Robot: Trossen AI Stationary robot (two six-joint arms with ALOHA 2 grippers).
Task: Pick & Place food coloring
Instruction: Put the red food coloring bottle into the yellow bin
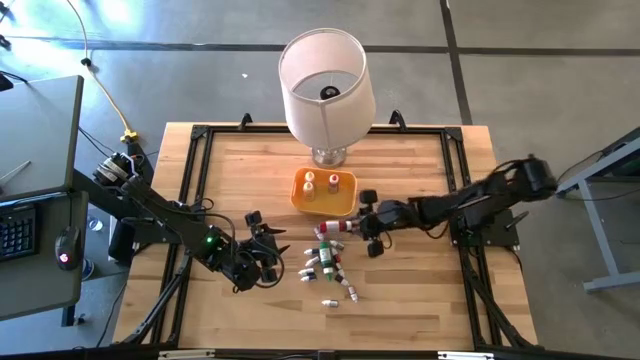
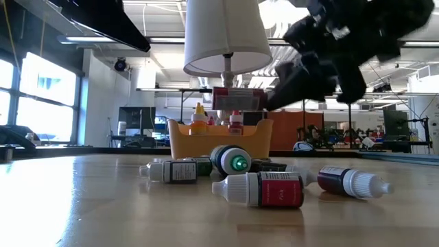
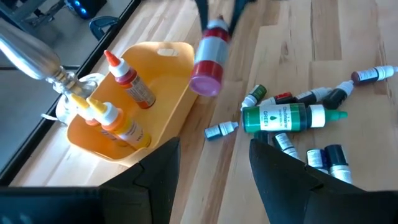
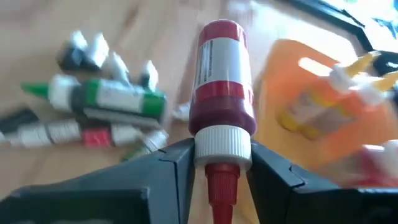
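Observation:
Several small food coloring bottles point(image 1: 325, 265) lie on their sides in a loose pile at the table's middle, among them a larger green one point(image 3: 283, 117). Three more bottles point(image 1: 322, 182) stand in the orange tray point(image 1: 345, 205) just beyond the pile. My right gripper point(image 1: 358, 226) hangs above the table between pile and tray, shut on a red food coloring bottle point(image 2: 239, 99). My left gripper point(image 1: 270, 243) waits open left of the pile, with nothing between its fingers point(image 3: 165, 165). My right gripper pinches the red bottle by its white cap collar point(image 4: 222, 146) between the two fingers point(image 4: 177, 165). It comes from the table's right, slanting down. The bottle's body point(image 1: 332, 228) reaches past the fingertips toward the left. It is lifted clear and lies about level.
A big white lampshade on a metal foot point(image 1: 325, 85) stands at the far edge right behind the tray. A black frame point(image 1: 200, 150) runs around the wooden tabletop. Bare wood lies near the front edge point(image 1: 320, 330).

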